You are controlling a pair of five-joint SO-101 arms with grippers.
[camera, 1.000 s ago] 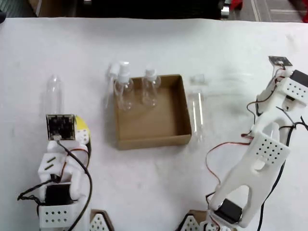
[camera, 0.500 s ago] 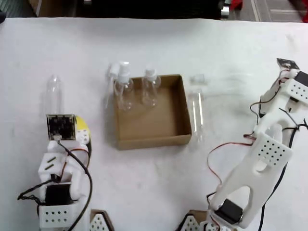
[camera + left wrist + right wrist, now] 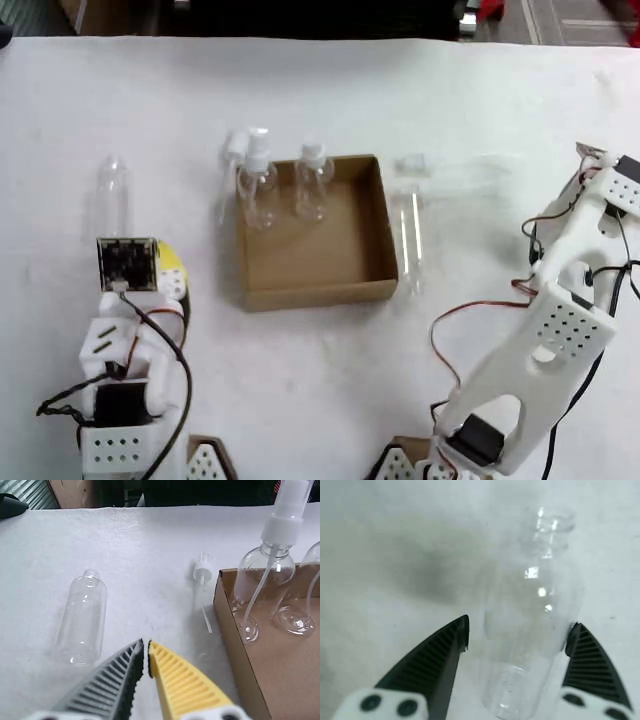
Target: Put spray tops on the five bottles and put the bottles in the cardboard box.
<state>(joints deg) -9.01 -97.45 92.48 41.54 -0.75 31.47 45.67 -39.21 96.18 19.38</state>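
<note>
At the middle of the white table (image 3: 330,90): the open-topped cardboard box (image 3: 320,255). A first capped bottle (image 3: 257,190) stands upright inside at its far left corner, and a second capped bottle (image 3: 313,188) stands just beside it along the same wall. Outside that corner, on the table, a loose spray top (image 3: 202,574) lies on its side, its dip tube trailing toward the camera. Well to the left, an uncapped bottle (image 3: 84,615) lies flat near the left gripper (image 3: 145,649); the gripper's grey and yellow fingers are almost together, with nothing between them. Just beside the box's right wall, a clear bottle (image 3: 405,235) lies flat. Toward the table's right edge, the right gripper (image 3: 520,630) has its fingers spread wide and straddles a lying open-necked bottle (image 3: 530,615), one finger standing clear of it
</note>
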